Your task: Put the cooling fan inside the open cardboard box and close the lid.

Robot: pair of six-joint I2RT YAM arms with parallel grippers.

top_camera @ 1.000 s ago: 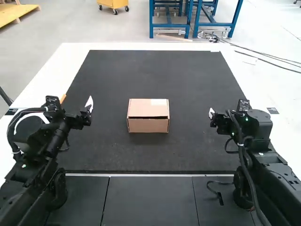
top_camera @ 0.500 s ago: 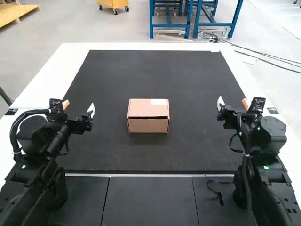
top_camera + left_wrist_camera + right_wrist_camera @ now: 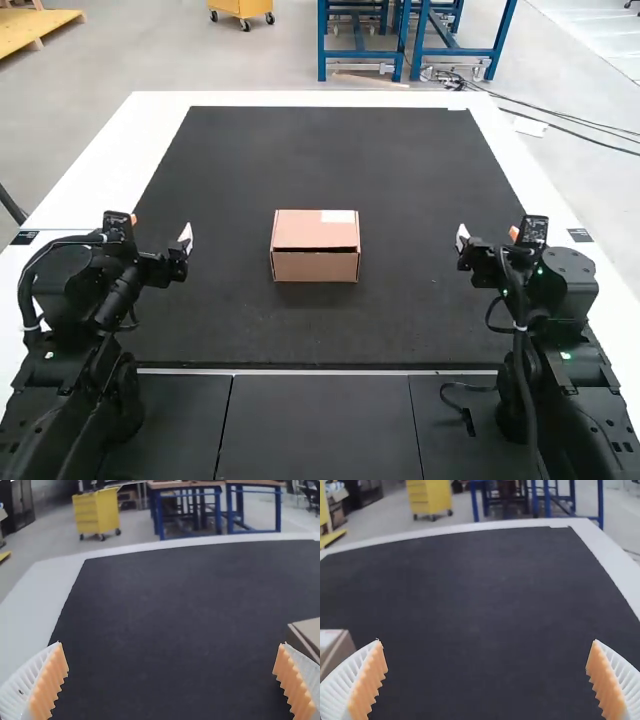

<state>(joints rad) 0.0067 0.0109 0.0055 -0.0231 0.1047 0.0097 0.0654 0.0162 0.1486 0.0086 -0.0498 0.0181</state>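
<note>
Our left pincer (image 3: 160,240) hovers at the near left edge of the black mat (image 3: 320,150). Its white ribbed fingers (image 3: 42,690) with orange pads are spread wide, with bare mat between them. Our right pincer (image 3: 488,240) hangs at the mat's near right edge, spread just as wide. Between the two, well apart from each, we see the cardboard box (image 3: 315,245) resting on the mat near its middle. Its flaps lie flat on top, and a pale label (image 3: 337,216) sits at its far right corner. Each wrist view catches one corner of the box. The mat lies on the white table (image 3: 100,150).
</note>
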